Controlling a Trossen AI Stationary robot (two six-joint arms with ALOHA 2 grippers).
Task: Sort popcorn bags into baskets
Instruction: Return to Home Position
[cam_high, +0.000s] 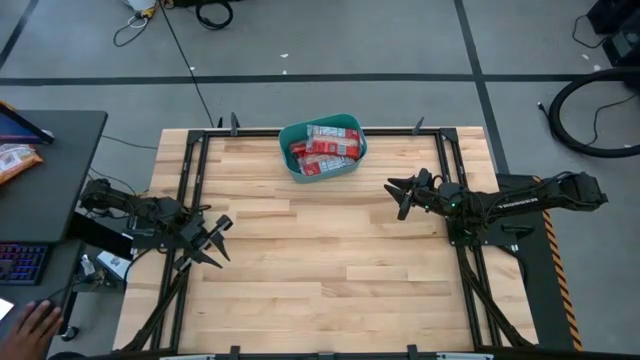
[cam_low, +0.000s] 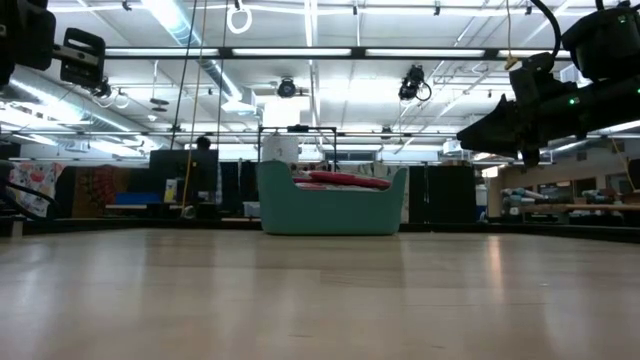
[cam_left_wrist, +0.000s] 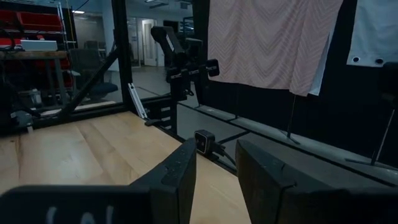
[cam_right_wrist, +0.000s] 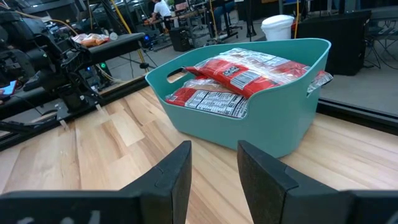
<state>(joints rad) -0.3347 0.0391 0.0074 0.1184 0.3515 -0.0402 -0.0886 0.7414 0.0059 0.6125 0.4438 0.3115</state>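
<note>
Sorting looks finished. We see the teal tub (cam_high: 284, 146) at the far edge of the table (cam_high: 330, 265), with the red popcorn bags (cam_high: 322, 150) heaped inside it. No packet shows on the boards around the tub.

The right gripper (cam_high: 400, 197) hangs above the wood near the tub, on the tub's right and a little to its near side. Its jaws are parted and empty, and they point at the tub's wall. The left gripper (cam_high: 222, 240) hangs well apart from the tub, on its left, fingers spread and holding nothing.

We judge that only the fold-away remains, and the right arm carries the main risk. A swing toward the tub rather than away could clip the wall. The tub looks light, so a knock might shove it off the far edge. The topmost packets crest above the rim in the low view, so the same jolt could tip them out.

A lesser worry is a person's hand (cam_high: 35, 322) at the desk (cam_high: 70, 170) far to the tub's left, beyond the left arm. The retreating left arm could pass near it.
</note>
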